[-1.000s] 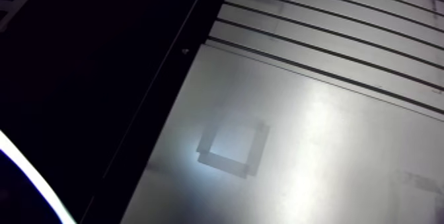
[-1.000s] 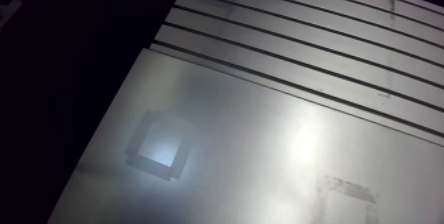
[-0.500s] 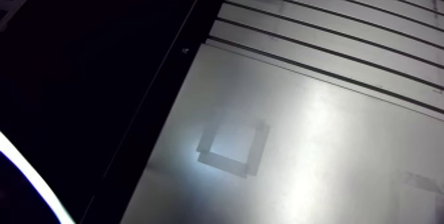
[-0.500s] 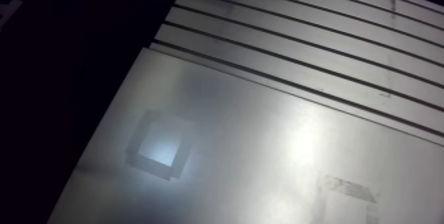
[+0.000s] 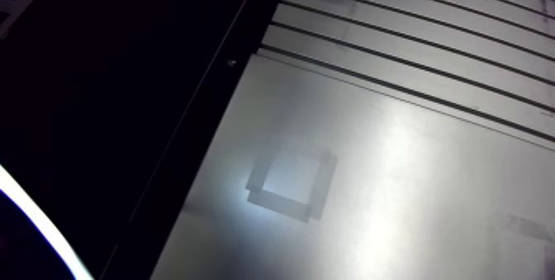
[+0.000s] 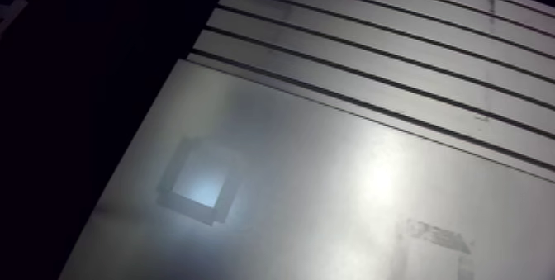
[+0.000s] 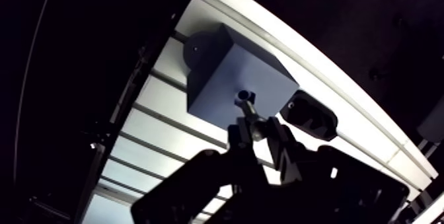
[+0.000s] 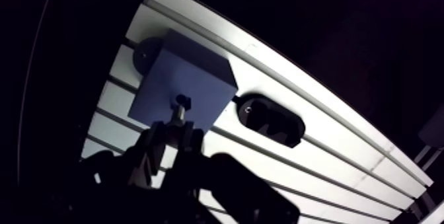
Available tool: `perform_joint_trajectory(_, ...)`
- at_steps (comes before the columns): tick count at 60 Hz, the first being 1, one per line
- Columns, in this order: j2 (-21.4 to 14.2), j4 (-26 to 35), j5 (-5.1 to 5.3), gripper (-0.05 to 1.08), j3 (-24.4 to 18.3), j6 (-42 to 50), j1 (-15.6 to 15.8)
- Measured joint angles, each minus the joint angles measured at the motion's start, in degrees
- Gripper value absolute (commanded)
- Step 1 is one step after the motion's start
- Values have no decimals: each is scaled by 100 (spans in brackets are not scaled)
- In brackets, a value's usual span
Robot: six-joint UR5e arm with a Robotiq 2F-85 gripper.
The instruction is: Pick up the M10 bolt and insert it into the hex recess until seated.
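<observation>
In the wrist view a dark blue block point(image 7: 224, 68) sits on the slotted table point(image 7: 158, 98), with a small hex recess point(image 7: 244, 96) in its top face. My gripper point(image 7: 254, 131) is shut on the M10 bolt point(image 7: 250, 110), gripping its lower part. The bolt's far end is at the recess mouth; I cannot tell how deep it sits. The same block point(image 8: 182, 84) and bolt point(image 8: 178, 110) show from the other eye. The arm view does not show the gripper.
A black oval part point(image 8: 271, 119) lies on the table just beside the block. In the arm view a smooth metal plate point(image 5: 413, 184) carries a square tape outline point(image 5: 289, 186). Beyond it run the table slots point(image 6: 372, 52). The table edge drops into darkness.
</observation>
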Motion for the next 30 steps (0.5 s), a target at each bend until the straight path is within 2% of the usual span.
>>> perform_joint_trajectory(30, 5, -8, 3, 104, 5, 4, 2)
